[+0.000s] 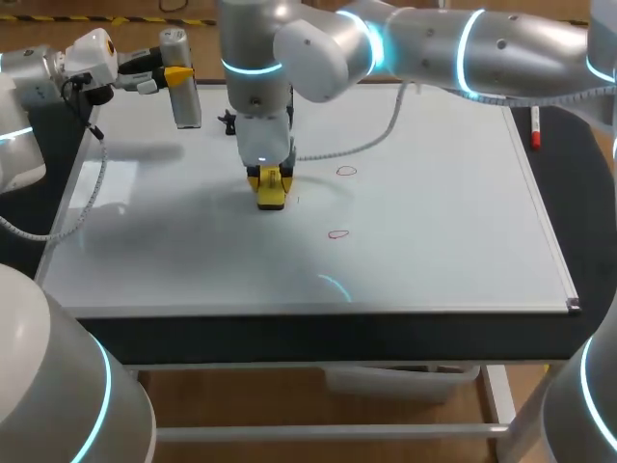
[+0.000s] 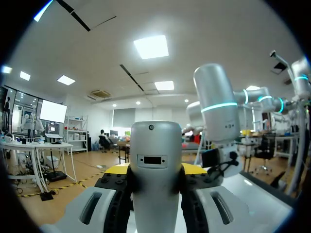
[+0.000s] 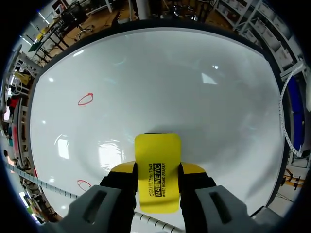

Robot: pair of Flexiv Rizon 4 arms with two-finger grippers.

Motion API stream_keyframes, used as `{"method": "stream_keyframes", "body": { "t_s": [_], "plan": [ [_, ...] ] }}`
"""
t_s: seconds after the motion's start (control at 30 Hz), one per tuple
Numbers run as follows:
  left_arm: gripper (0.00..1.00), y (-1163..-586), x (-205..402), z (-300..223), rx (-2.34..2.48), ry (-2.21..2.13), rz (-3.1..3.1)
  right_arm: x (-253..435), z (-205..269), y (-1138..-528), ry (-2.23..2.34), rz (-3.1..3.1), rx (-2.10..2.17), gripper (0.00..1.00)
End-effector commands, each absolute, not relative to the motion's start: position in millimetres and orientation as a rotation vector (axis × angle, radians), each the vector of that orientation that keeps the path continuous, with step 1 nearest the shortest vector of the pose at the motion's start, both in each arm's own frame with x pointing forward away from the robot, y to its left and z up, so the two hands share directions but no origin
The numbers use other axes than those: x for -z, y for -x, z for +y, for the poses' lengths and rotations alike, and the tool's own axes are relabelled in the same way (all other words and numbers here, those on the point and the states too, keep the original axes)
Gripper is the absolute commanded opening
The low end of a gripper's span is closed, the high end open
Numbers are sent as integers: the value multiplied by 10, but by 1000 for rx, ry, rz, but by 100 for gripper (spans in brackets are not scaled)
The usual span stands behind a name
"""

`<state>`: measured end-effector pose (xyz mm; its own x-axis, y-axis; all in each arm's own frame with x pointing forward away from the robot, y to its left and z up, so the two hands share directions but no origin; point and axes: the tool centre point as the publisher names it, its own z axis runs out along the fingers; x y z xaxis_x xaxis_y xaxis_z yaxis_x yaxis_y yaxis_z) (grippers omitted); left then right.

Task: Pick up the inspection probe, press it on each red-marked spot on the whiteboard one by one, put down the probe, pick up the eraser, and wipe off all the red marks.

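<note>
Right gripper (image 3: 158, 171) pinched tight on yellow eraser (image 3: 157, 150), eraser flat on whiteboard (image 1: 434, 222), centre-left of frame. Left gripper (image 1: 176, 73) clamps silver probe (image 1: 183, 96) in upper left, looks raised off board. Upper red mark (image 1: 345, 171) and lower red mark (image 1: 337, 233) unwiped, just right of eraser.

Risks, my guess:
- eraser gripped by one end, so tilt = edge-only contact, smeared ink
- grey cable (image 1: 386, 125) draped over board could snag

Board glossy, lots of glare, probably slippery. Red marker (image 1: 535, 130) beside upper-right edge.
</note>
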<state>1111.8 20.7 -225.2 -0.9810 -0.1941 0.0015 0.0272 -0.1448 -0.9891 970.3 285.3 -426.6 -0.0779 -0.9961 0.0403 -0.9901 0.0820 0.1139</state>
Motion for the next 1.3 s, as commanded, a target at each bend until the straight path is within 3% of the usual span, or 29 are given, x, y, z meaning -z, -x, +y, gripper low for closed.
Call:
{"method": "stream_keyframes", "body": {
  "t_s": [0.03, 0.93, 1.3],
  "plan": [
    [0, -11128, 2247, 211, 2267, 190, 1953, 4302, 2671, -9635, -2059, -2259, 79, 0],
    [0, -11128, 2247, 211, 2267, 190, 1953, 4027, 2341, -9681, -2012, -2365, 49, 0],
    [0, -11128, 2247, 211, 2267, 190, 1953, 3771, 1964, -9890, -1879, -2481, -32, 0]
  ]
}}
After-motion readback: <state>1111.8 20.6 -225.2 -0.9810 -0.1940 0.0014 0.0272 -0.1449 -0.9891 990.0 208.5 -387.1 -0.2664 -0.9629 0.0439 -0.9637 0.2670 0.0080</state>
